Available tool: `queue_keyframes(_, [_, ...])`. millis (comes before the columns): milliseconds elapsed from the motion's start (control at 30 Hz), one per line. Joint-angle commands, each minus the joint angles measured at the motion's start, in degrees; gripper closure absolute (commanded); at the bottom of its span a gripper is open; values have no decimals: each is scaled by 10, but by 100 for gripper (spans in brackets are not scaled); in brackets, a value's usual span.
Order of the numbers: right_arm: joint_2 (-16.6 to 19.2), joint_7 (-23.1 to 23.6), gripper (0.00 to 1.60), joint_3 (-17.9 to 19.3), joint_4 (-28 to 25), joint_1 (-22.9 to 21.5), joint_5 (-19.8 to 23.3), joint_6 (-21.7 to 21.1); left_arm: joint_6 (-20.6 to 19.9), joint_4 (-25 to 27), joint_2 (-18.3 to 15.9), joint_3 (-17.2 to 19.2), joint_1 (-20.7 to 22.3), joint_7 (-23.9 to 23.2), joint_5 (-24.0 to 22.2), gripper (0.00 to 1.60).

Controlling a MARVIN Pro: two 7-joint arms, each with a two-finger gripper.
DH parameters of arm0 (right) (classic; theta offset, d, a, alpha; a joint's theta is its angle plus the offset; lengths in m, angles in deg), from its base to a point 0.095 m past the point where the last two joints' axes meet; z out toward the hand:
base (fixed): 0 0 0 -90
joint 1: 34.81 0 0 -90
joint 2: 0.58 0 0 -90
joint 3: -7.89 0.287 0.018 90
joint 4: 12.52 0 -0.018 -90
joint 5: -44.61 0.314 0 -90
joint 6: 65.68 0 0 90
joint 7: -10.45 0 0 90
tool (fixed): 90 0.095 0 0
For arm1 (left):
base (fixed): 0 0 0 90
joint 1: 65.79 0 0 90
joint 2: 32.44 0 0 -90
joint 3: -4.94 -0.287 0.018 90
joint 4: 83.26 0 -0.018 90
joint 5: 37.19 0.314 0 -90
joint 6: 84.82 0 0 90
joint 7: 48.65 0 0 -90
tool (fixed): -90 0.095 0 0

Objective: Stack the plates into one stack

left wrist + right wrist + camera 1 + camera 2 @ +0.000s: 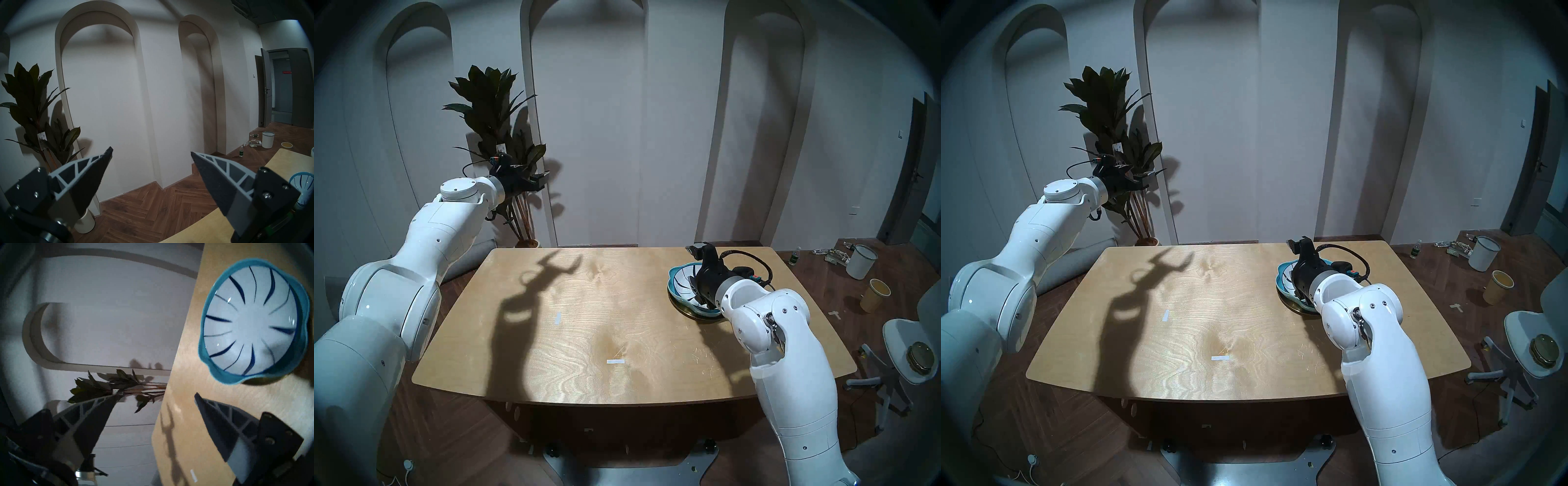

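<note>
the striped plate (249,322) is sitting in the turquoise plate (302,314) atop the gold plate (690,314) on the desk (585,305); stacking looks done. both claws, right (699,249) and left (151,152), are hanging spread, empty.

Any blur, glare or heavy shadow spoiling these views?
Head views: sharp, dim room, a hard arm shadow across the table. Left wrist: sharp, left claw in clear focus. Right wrist: motion-smeared, small glints on the striped plate.
</note>
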Motion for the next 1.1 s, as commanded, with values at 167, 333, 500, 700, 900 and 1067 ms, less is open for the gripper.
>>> queue_keyframes(167, [96,-34,0,11,25,-81,-156,-74,35,57,11,-11,4,20,20,0])
queue_keyframes(333, [127,-39,0,10,30,-106,-206,-107,37,70,7,-29,-3,46,47,0])
queue_keyframes(500, [156,-41,0,-12,27,-131,-256,-142,1,69,4,-39,-9,81,63,0])
queue_keyframes(700, [174,-36,0,-41,47,-167,-292,-176,-64,67,1,-38,-7,133,67,0])
queue_keyframes(900, [188,-17,0,-71,100,-192,-335,-181,-148,89,3,0,-6,182,38,0])
queue_keyframes(1067, [195,20,0,-82,131,-192,-354,-161,-188,105,7,16,-6,207,24,0])
